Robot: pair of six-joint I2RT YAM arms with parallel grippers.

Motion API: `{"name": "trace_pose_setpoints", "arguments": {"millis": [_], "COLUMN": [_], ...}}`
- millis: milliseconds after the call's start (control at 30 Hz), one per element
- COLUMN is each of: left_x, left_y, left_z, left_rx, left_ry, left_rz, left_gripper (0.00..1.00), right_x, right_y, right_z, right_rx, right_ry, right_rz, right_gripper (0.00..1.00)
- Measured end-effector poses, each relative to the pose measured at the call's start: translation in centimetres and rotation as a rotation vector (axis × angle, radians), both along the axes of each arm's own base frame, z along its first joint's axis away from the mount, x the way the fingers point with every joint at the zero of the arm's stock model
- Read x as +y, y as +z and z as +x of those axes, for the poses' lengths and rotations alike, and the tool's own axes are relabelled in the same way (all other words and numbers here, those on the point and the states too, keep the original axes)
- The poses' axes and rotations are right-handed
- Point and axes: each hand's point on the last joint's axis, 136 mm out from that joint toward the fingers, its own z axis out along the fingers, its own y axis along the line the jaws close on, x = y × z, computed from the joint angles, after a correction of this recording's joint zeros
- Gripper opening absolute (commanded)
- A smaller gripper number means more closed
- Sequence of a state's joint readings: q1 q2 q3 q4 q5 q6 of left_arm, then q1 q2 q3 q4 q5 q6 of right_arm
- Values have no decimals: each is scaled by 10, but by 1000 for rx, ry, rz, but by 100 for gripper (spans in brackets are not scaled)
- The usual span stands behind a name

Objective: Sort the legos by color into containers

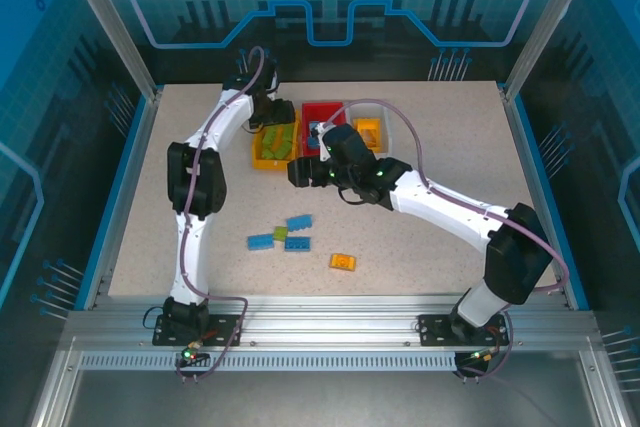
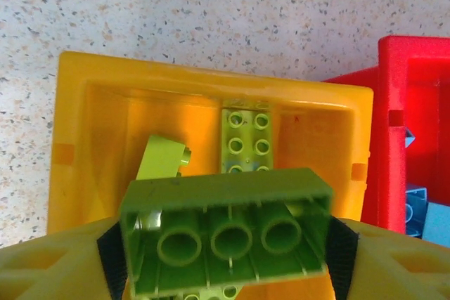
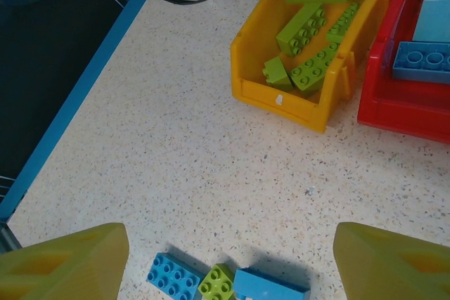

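My left gripper (image 2: 226,251) hangs over the yellow container (image 2: 77,159), its black pads against the two ends of a green lego (image 2: 225,209) seen from its hollow underside. More green legos (image 2: 246,138) lie in that bin. Beside it the red container (image 1: 322,112) holds blue legos (image 3: 422,61), and the white container (image 1: 388,137) holds orange ones. My right gripper (image 3: 228,244) is open above the table with nothing between its fingers. Just below it lie a blue lego (image 3: 174,277), a small green one (image 3: 217,283) and a light blue one (image 3: 271,287).
An orange lego (image 1: 343,262) lies alone toward the near edge, right of the loose cluster (image 1: 283,234). The right arm reaches left across the table in front of the bins. The left arm (image 1: 200,162) stretches up the left side.
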State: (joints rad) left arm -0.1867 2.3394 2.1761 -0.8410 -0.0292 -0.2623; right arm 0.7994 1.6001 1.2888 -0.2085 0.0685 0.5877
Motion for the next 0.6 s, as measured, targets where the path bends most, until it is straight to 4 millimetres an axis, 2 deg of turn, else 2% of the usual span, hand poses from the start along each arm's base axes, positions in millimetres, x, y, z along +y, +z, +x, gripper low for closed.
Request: {"name": "trace_pose_setpoints", "arguments": {"millis": [167, 367, 467, 533, 600], "left_x": [-3, -5, -5, -4, -3], "left_y": [-2, 5, 27, 50, 83], "left_z": [0, -1, -7, -16, -32], "left_rx": [6, 1, -28, -61, -116], "left_ry": [-6, 9, 24, 35, 51], "left_rz": [-14, -37, -59, -73, -99], "left_gripper": [77, 72, 69, 68, 68], "right_x": [2, 4, 5, 4, 4], "right_y": [5, 6, 6, 4, -4], "right_z": [1, -1, -4, -9, -19], "right_rx": [-2, -5, -25, -40, -55], "right_ry": [9, 24, 33, 39, 52], "right_rz": [13, 13, -1, -26, -78], "right_gripper": [80, 78, 77, 77, 77]}}
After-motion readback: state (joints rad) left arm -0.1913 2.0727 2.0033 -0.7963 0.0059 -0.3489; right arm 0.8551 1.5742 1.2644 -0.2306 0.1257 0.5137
